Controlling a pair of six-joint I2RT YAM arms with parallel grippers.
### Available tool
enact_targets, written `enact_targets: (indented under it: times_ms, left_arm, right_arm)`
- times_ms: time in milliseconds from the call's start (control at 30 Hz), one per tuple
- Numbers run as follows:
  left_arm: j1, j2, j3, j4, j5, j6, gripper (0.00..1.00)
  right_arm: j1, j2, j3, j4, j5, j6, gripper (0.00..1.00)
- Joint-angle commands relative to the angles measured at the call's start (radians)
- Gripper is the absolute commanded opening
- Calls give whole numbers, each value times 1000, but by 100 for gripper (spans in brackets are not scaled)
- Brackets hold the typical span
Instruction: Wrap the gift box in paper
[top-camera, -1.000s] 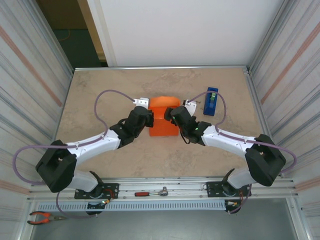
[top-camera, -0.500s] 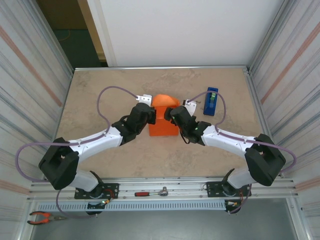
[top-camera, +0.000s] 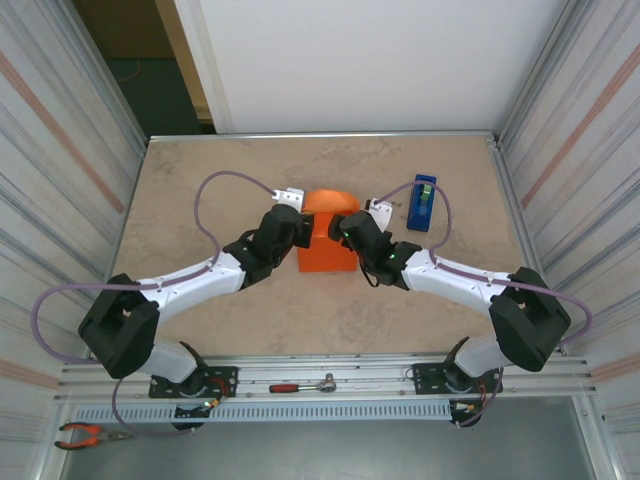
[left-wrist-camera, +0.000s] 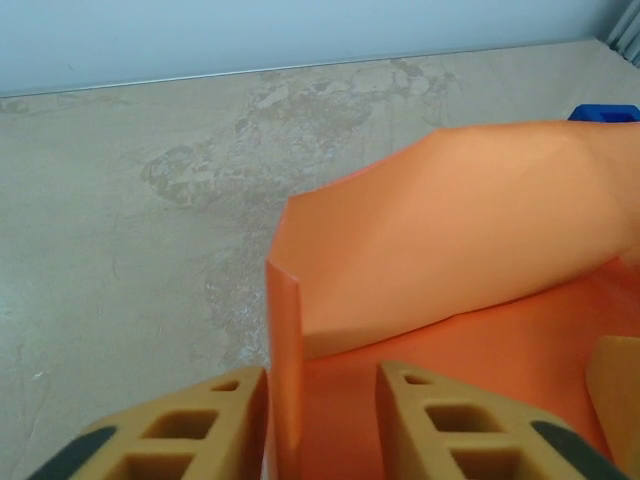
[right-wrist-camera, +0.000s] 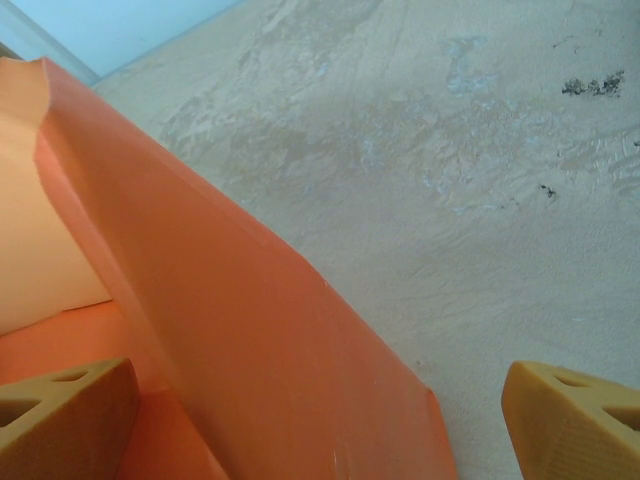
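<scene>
On the table (top-camera: 200, 180), the paper (top-camera: 325, 255) is folded upward; its creased edge is straddled, unpinched, by the parted left gripper (left-wrist-camera: 320, 390), its sloping side by the wide-spread right gripper (right-wrist-camera: 315, 405).

The paper (top-camera: 322, 256) was plain bright orange, paler on its raised flap. The table (top-camera: 200, 180) was beige, mottled like stone. My fingers (left-wrist-camera: 170, 435) were ochre with dark grey outer sides, my arms (top-camera: 190, 285) white and black, the cables (top-camera: 215, 192) purple, and the tape dispenser (top-camera: 422, 203) blue.
</scene>
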Motion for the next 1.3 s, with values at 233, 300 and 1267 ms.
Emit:
enact_targets:
  times_ms: [233,300,1267]
  left_arm:
    - [29,-10,51,28,21,28,39]
    - [36,-3,62,26,28,30,45]
    - [89,73,247,15,162,115,9]
  right_arm:
    - [18,60,-29,-179,-26,-11,91]
    - [18,61,-29,-176,-26,-11,92]
    - [20,55,-34,-171,-26,-8,92]
